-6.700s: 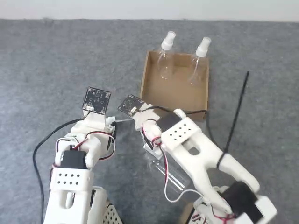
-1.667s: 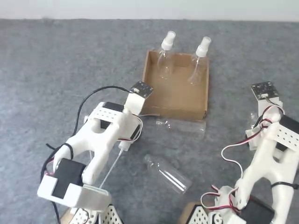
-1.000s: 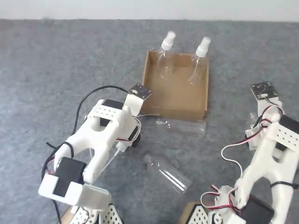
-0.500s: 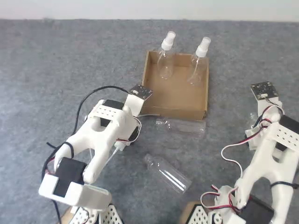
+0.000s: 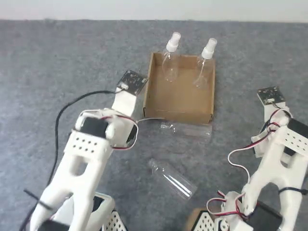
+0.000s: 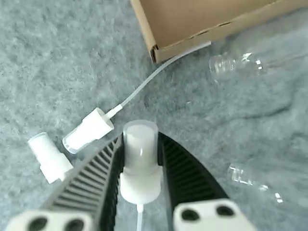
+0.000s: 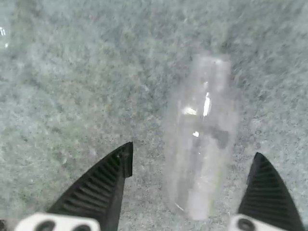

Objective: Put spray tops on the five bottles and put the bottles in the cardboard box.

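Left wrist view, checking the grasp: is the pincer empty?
No, the left pincer is shut on a spray top.

It is looking like a robotics lab: a left arm (image 5: 79,163) and right arm (image 5: 281,154) of white printed plastic are standing on a grey felted table (image 5: 48,62), trailing loose wires (image 5: 230,159).

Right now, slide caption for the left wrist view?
Left gripper holds a spray top near two loose tops, two uncapped bottles and the cardboard box.
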